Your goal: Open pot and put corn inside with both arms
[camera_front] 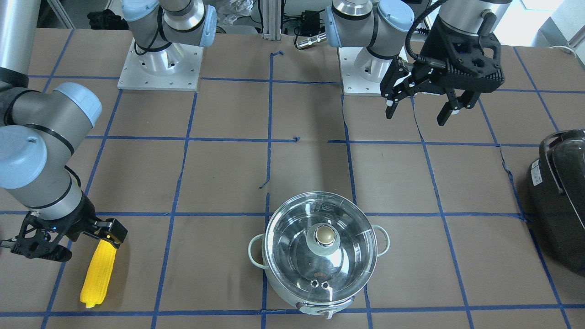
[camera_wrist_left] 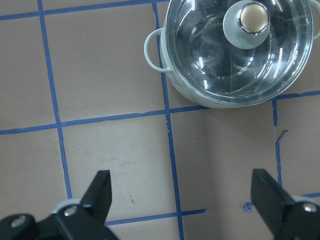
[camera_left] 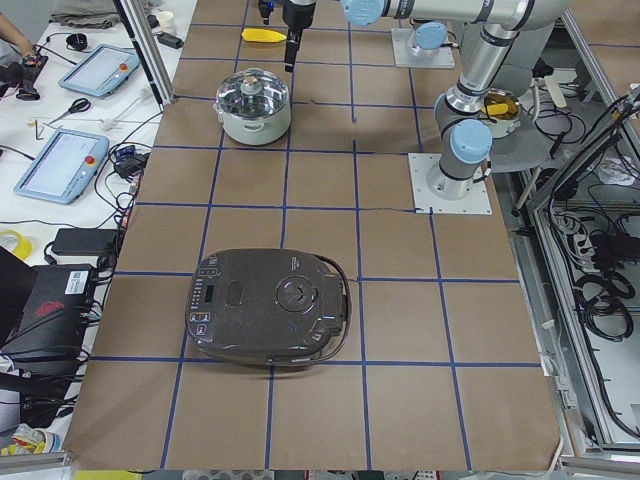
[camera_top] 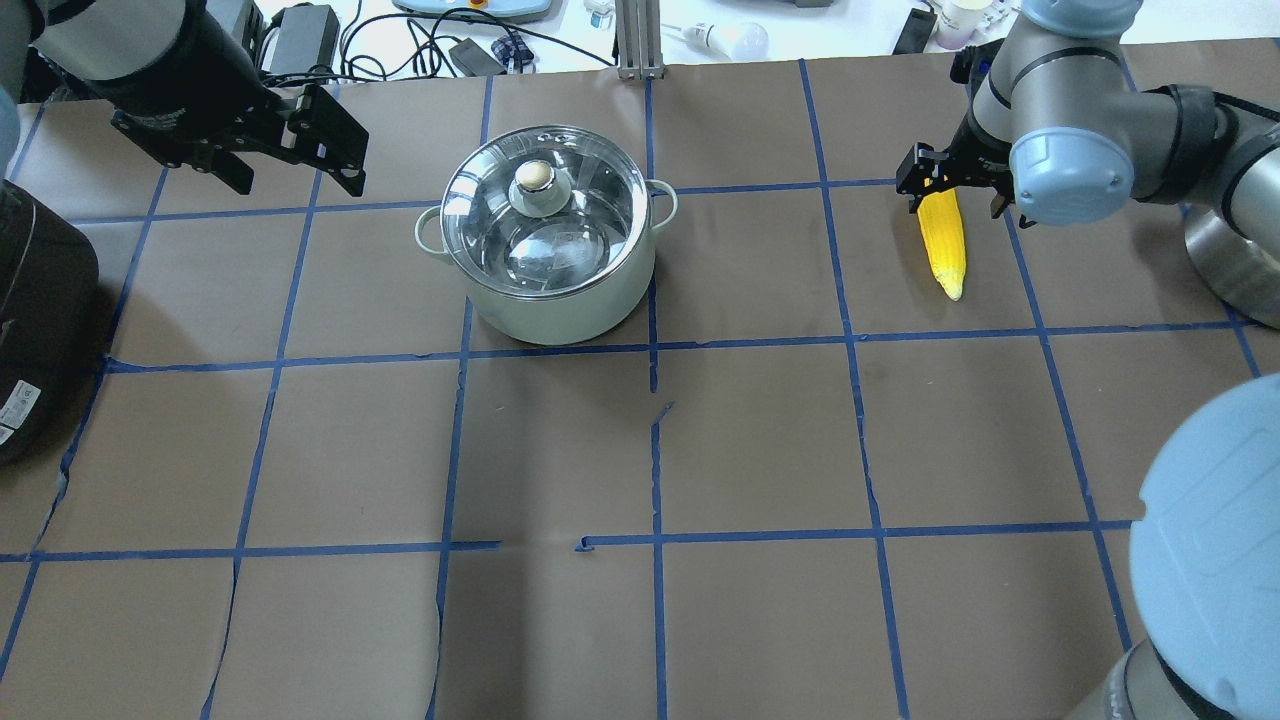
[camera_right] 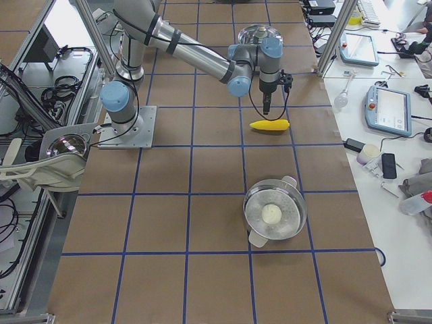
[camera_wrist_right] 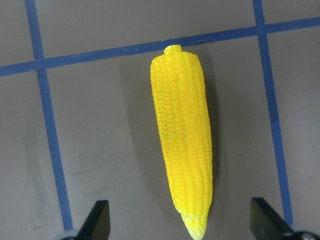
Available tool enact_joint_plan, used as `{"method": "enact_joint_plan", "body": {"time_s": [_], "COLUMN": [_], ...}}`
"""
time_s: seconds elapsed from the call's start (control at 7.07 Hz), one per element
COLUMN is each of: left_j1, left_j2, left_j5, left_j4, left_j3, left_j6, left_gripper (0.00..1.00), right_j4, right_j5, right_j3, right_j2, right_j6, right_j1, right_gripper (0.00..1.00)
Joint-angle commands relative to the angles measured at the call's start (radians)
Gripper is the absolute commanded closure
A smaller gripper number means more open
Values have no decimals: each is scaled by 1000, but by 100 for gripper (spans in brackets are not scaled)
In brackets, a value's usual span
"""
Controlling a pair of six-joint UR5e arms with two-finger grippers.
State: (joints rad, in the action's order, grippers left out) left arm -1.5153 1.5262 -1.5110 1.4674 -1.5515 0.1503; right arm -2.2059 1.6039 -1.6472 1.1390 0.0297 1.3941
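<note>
While left hand [camera_front: 416, 116] and right hand [camera_wrist_right: 180, 220] gape empty | corn [camera_top: 943, 240] flat, tip toward robot [camera_front: 160, 61]

Black appliance [camera_left: 268, 305] on blue-taped table [camera_top: 760, 440]

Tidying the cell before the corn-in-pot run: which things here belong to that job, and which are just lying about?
Job: mint-green steel pot with glass lid; yellow plastic corn cob; open left gripper; open right gripper.
Lying about: black glossy appliance with handle.
</note>
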Motion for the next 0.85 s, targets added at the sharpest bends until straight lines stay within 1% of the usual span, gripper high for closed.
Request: {"method": "enact_joint_plan", "body": {"time_s": [0.0,0.14,0.42,0.71], "left_j1": [1,4,4,3], "left_j2": [-1,0,0,3], "left_j5": [0,0,-1,-2], "left_j4": [1,1,2,4], "left_j3": [1,2,8,8], "left_j6": [0,2,2,0], "left_gripper": [0,0,0,0], "right_j4": [-69,-115,-167,-167], "right_j5": [4,-4,-2,4], "right_j3": [3,7,9,4], "right_j2": [-65,-99,-151,-159], "right_j6": [41,42,47,47], "right_j1": [-20,-20,-20,-20], "right_gripper": [0,0,0,0]}}
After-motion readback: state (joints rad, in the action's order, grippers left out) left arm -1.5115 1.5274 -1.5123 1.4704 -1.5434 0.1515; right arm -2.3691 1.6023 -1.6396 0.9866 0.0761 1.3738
